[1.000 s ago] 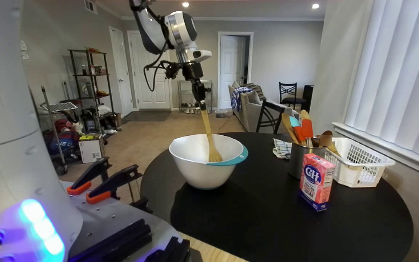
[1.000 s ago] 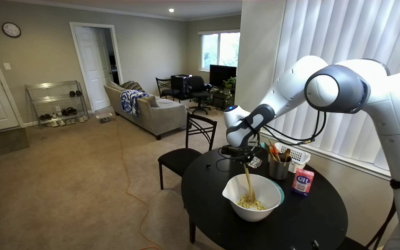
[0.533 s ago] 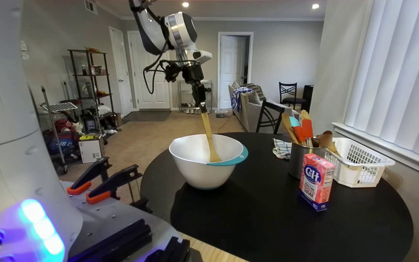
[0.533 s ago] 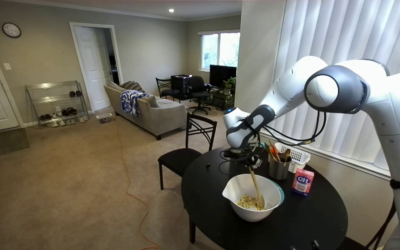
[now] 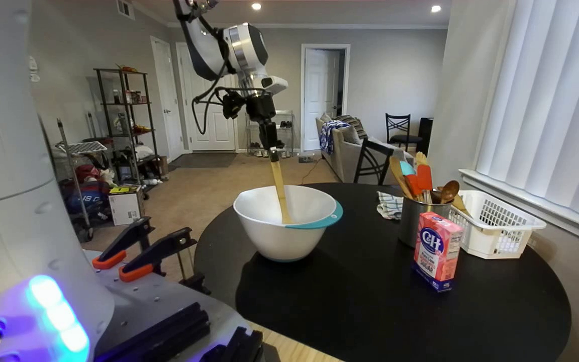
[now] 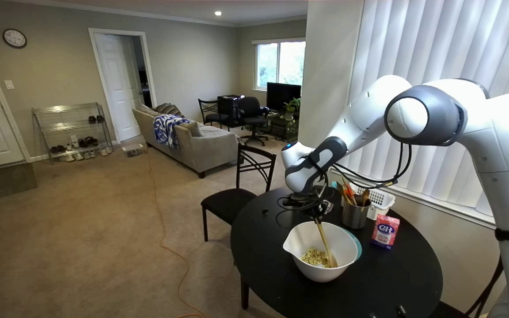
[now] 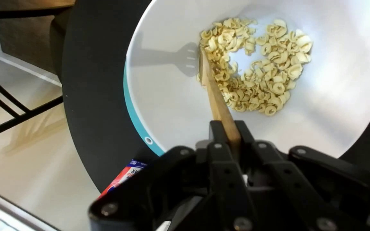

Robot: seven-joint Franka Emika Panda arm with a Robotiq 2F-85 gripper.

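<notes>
My gripper (image 7: 231, 130) is shut on the handle of a wooden fork-like utensil (image 7: 216, 99). In both exterior views the gripper (image 5: 273, 154) (image 6: 317, 218) is above the bowl, and the utensil (image 5: 279, 191) (image 6: 325, 242) slants down into it. The white bowl (image 5: 277, 245) (image 6: 318, 274) (image 7: 169, 106) has a teal grip on its rim and stands on a round black table (image 5: 350, 306). Pale curled pasta (image 7: 278, 80) (image 6: 314, 256) lies in its bottom. In the wrist view the utensil's head is edge-on at the pasta's edge, near the teal side, its shadow on the bowl wall.
A pink sugar box (image 5: 436, 251) (image 6: 385, 231) stands beside the bowl. Behind it are a metal canister (image 5: 410, 223) of utensils and a white basket (image 5: 500, 244). A checked cloth (image 5: 389, 205) lies near the far edge. A black chair (image 6: 228, 205) stands by the table.
The utensil's head has moved towards the bowl's teal side and turned edge-on in an exterior view. The gripper has then moved a little lower. The bowl has not visibly moved.
</notes>
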